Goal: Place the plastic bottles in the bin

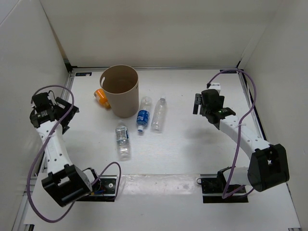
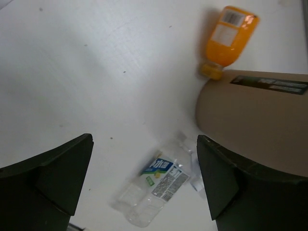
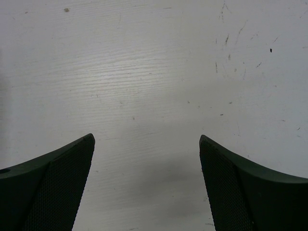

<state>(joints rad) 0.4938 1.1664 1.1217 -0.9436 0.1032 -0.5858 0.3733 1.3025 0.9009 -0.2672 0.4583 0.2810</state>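
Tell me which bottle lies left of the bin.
The orange bottle, alone on the bin's left; the clear bottles lie to its right or front.

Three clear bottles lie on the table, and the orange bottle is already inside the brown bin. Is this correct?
No. The orange bottle is not inside the bin; it lies on the table outside it, right beside its wall, as the left wrist view shows. The three clear bottles do lie on the table.

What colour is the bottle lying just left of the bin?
The bottle is orange with a white label, clearest in the left wrist view.
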